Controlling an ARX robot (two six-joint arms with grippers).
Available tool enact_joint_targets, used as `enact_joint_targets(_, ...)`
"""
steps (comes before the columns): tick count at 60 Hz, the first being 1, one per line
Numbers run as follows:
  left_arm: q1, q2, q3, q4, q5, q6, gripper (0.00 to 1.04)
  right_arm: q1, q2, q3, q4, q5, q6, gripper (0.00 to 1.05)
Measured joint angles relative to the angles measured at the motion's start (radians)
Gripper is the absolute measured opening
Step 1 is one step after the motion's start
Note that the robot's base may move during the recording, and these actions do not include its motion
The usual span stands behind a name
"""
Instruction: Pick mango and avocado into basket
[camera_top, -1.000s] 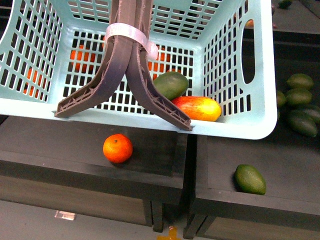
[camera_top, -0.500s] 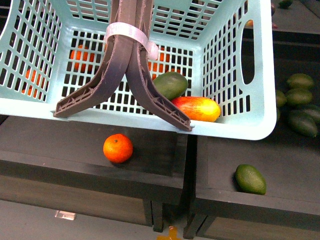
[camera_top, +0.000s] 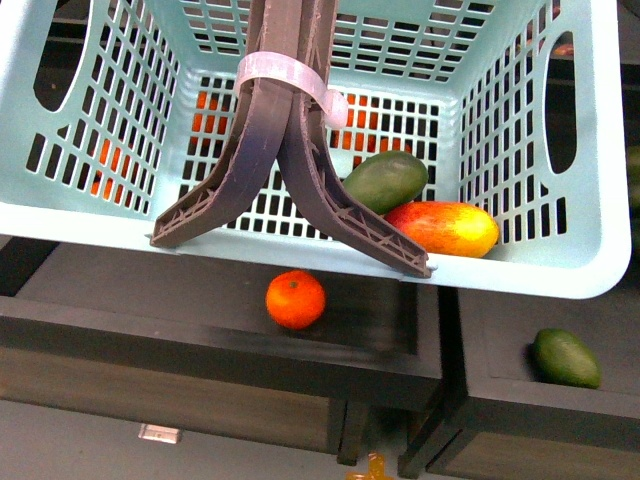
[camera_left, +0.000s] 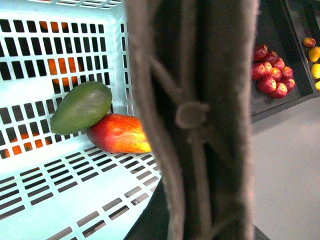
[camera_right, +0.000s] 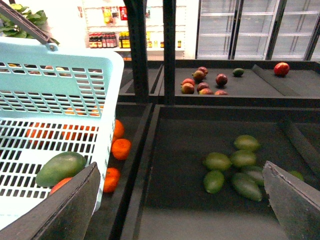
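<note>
Basket (camera_top: 520, 268) fills the upper front frame, brown handle (camera_top: 285, 150) centre. Inside, right of centre: avocado (camera_top: 386, 181) resting against mango (camera_top: 443, 228), touching. Orange (camera_top: 295, 299) on the dark shelf (camera_top: 150, 300) below. Right gripper (camera_right: 180, 205) spread wide, empty. Left gripper: jaw state cannot be told, only the handle close up.

I see the basket (camera_top: 520, 270) sits further right in the front view because the camera has moved. The orange (camera_top: 295, 299) under it and the loose green fruit (camera_top: 566, 357) on the dark shelf (camera_top: 120, 325) sit further right too.
</note>
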Motion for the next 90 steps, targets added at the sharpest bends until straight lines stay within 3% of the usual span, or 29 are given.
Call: enact_joint_targets(90, 0.025, 0.0, -0.002, 0.0, -0.045, 0.009, 0.06, -0.003, 0.0, 0.0, -0.001, -0.006, -0.001, 0.97)
